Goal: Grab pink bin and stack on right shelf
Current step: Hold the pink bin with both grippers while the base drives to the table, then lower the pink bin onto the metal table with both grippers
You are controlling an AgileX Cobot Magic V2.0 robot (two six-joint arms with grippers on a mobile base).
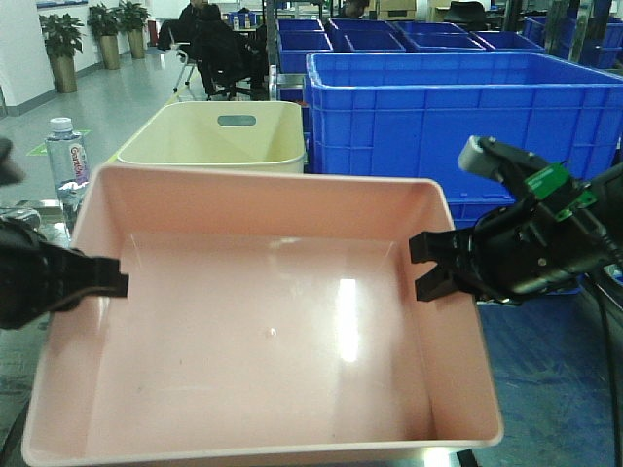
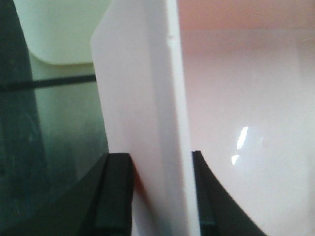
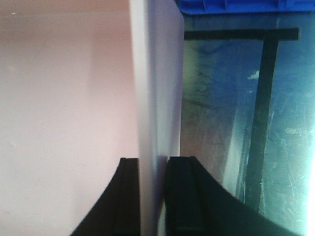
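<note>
The pink bin (image 1: pixel 263 331) fills the middle of the front view, empty and held tilted between my two arms. My left gripper (image 1: pixel 115 280) is shut on its left wall, one finger inside and one outside; the left wrist view shows that wall (image 2: pixel 147 113) between the black fingers (image 2: pixel 115 196). My right gripper (image 1: pixel 424 268) is shut on the right wall (image 3: pixel 155 98) in the same way, with fingers (image 3: pixel 182 196) on either side. The right shelf's dark glossy top with black tape lines (image 3: pixel 231 128) lies beside and below the bin's right wall.
A cream bin with a handle slot (image 1: pixel 219 131) stands just behind the pink bin. A big blue crate (image 1: pixel 458 117) is at the back right, with several more behind. A water bottle (image 1: pixel 66 156) stands at the left. Chairs and plants are far back.
</note>
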